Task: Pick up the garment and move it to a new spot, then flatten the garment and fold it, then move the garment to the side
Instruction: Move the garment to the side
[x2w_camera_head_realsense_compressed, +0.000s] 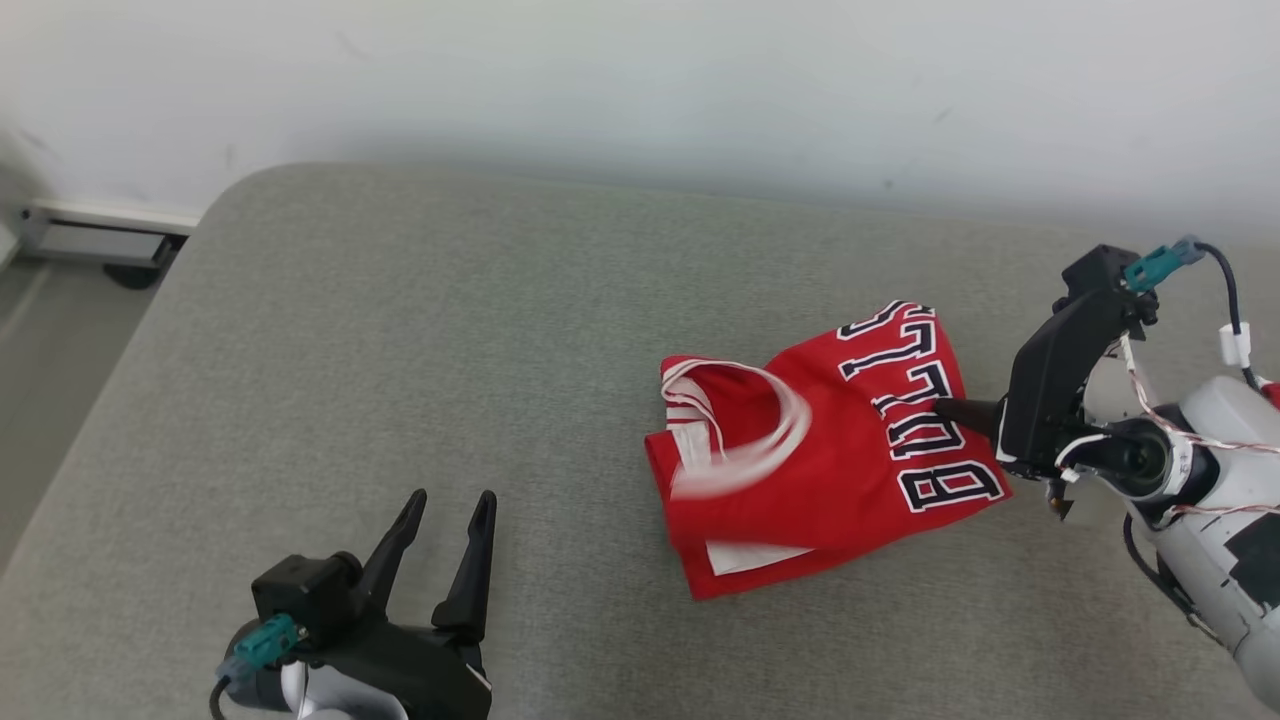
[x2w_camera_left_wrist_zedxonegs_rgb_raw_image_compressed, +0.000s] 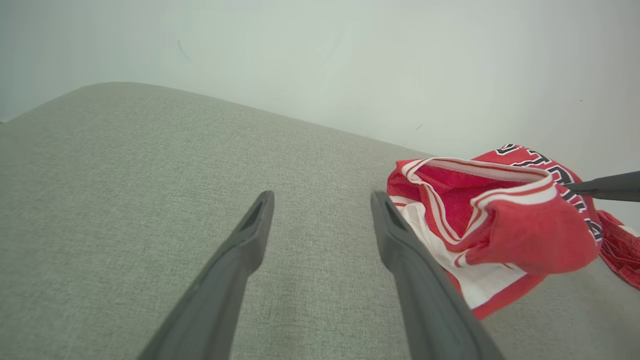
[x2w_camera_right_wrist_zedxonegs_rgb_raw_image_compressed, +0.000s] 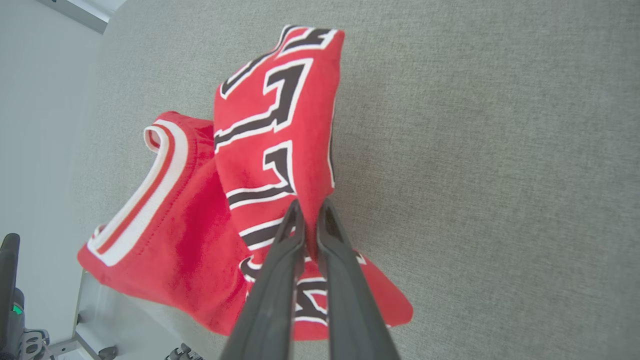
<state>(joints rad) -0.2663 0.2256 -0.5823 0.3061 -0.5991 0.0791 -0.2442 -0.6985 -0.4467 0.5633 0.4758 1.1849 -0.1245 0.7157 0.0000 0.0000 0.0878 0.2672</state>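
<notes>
Pinches the red garment (x2w_camera_head_realsense_compressed: 830, 470) at its lettered edge with the right gripper (x2w_camera_right_wrist_zedxonegs_rgb_raw_image_compressed: 310, 206), jaws almost closed on a fold of cloth.
Has the garment bunched right of centre on the grey cushion (x2w_camera_head_realsense_compressed: 400, 350); holds the left gripper (x2w_camera_head_realsense_compressed: 450, 500) wide open and empty, well apart.

Garment (x2w_camera_head_realsense_compressed: 800, 500) on upholstered surface (x2w_camera_head_realsense_compressed: 400, 350), right side

garment (x2w_camera_head_realsense_compressed: 820, 460): red jersey, black-white lettering | crumpled, partly lifted | right side of grey surface
</notes>
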